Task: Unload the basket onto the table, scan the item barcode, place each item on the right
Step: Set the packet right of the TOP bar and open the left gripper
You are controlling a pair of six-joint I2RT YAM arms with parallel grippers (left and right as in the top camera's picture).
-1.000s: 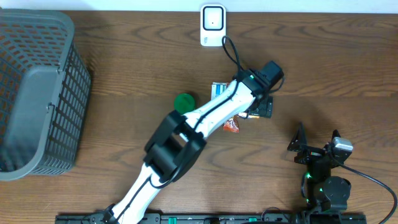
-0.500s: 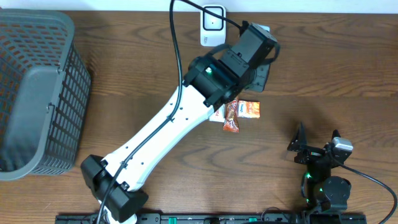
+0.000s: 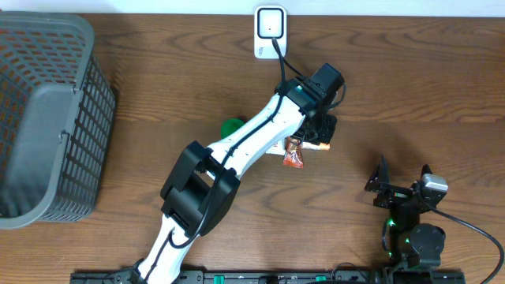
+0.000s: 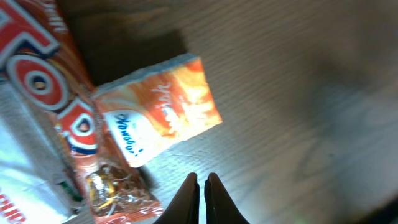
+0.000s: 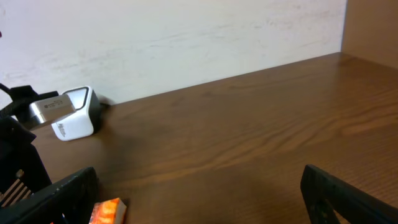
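Hanging pinched together and empty, the left gripper is pointing at the brown wood-grain table, the glossy orange rectangular snack packet lying at its eleven o'clock; the right gripper is gaping wide towards a pale wall.

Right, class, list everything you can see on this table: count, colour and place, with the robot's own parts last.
basket: one, grey, left end of table
barcode scanner: one, white, back edge, centre
green object: one, green, mid-table, partly hidden
orange packet: one, orange, mid-table by the left gripper
red-and-white packet: one, left of the red and brown packet
small snack packet: one, red and brown, beside both
table: one, brown wood
left gripper: one, black, shut, empty, over the packets
right gripper: one, black, open, front right
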